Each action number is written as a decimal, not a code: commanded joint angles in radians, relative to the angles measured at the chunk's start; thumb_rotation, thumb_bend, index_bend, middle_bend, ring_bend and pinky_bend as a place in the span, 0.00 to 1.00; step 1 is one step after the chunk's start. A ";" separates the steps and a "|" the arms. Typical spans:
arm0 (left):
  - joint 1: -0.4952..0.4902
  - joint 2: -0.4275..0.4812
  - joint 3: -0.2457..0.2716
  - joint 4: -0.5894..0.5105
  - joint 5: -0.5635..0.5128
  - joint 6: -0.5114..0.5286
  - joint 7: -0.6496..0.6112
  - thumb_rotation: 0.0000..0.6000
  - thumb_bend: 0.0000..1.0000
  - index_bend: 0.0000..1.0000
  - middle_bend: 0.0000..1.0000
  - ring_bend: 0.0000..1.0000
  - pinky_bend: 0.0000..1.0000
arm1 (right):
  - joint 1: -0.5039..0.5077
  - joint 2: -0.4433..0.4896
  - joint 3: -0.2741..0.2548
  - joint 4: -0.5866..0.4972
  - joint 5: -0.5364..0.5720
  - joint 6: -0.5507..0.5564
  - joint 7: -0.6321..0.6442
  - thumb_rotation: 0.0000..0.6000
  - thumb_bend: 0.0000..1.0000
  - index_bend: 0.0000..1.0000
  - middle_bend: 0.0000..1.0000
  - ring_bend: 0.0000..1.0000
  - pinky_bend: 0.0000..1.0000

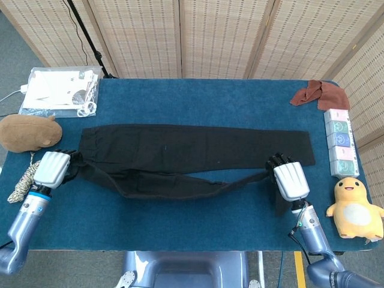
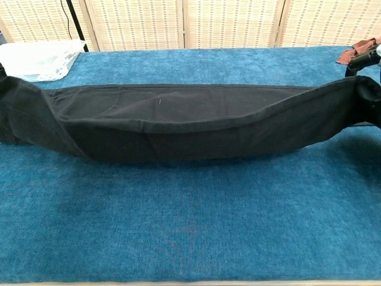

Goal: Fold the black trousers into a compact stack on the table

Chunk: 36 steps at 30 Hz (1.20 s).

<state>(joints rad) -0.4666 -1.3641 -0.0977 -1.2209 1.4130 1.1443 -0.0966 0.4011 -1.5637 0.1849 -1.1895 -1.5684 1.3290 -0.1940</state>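
Note:
The black trousers [image 1: 198, 150] lie lengthwise across the blue table [image 1: 198, 99], waist at the left. The far leg rests flat. The near leg [image 2: 178, 128] is lifted off the cloth and sags in the middle. My left hand [image 1: 53, 169] grips the near waist corner at the left. My right hand [image 1: 290, 180] grips the near leg's outer edge at the right, close to the flat leg's cuff [image 1: 307, 150]. In the chest view only the right hand's fingertips [image 2: 361, 59] show at the right edge; the left hand is out of that frame.
A brown plush [image 1: 29, 132] and a coil of rope [image 1: 27, 179] sit by the left edge. A bag of papers [image 1: 60, 90] lies at the back left. A rust cloth [image 1: 318, 93], a row of boxes [image 1: 340, 142] and a yellow plush [image 1: 356, 207] line the right side.

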 commanded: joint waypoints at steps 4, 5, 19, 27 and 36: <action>-0.068 -0.005 -0.077 -0.025 -0.100 -0.078 0.056 1.00 0.50 0.63 0.55 0.55 0.50 | 0.052 -0.034 0.011 0.063 0.019 -0.054 -0.009 1.00 0.64 0.66 0.44 0.33 0.50; -0.075 -0.010 -0.086 -0.022 -0.113 -0.086 0.067 1.00 0.50 0.63 0.55 0.55 0.50 | 0.063 -0.040 0.012 0.077 0.022 -0.066 -0.012 1.00 0.64 0.66 0.44 0.33 0.50; -0.160 -0.075 -0.160 0.034 -0.321 -0.202 0.235 1.00 0.50 0.64 0.56 0.56 0.50 | 0.223 -0.145 0.034 0.358 0.084 -0.246 0.027 1.00 0.64 0.66 0.44 0.33 0.51; -0.177 -0.084 -0.174 0.061 -0.365 -0.239 0.225 1.00 0.50 0.64 0.56 0.56 0.51 | 0.262 -0.171 0.039 0.461 0.116 -0.297 0.074 1.00 0.64 0.66 0.44 0.33 0.51; -0.168 -0.101 -0.198 0.103 -0.371 -0.224 0.125 1.00 0.50 0.64 0.56 0.56 0.51 | 0.320 -0.204 0.049 0.582 0.154 -0.367 0.110 1.00 0.64 0.66 0.44 0.33 0.51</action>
<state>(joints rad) -0.6409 -1.4581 -0.2931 -1.1295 1.0353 0.9115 0.0487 0.7121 -1.7614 0.2318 -0.6179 -1.4211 0.9715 -0.0889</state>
